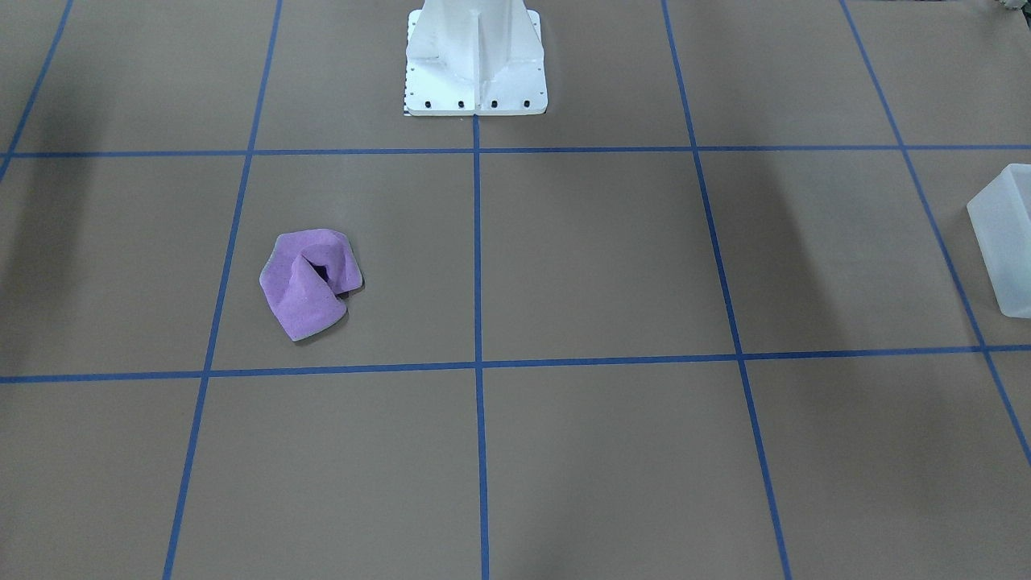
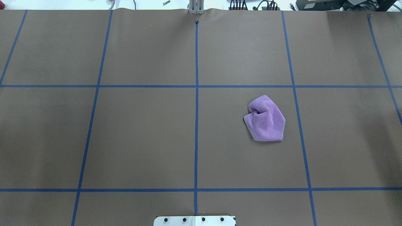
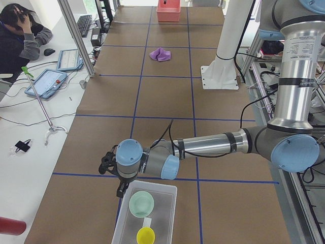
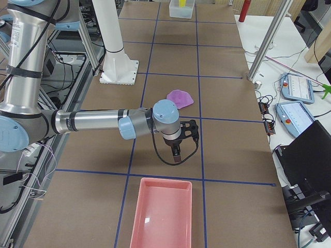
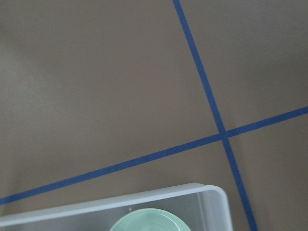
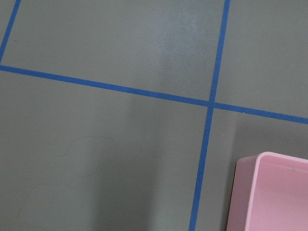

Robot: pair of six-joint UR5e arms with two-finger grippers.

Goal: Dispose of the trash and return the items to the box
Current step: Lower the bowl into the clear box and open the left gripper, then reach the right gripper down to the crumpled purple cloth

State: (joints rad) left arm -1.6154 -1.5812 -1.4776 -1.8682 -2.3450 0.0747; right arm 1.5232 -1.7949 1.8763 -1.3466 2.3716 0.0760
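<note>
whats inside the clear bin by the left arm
The clear bin holds a green bowl, a yellow cup and a white piece between them. Its near end runs out of frame, so anything there is unseen.

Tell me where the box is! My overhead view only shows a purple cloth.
Observer: A clear box sits at the table's end on the robot's left.
Operator: Is anything in it?
Observer: Yes, a green bowl and a yellow thing.
Operator: Where's the left hand?
Observer: The left hand hangs at a corner of that box.
</note>
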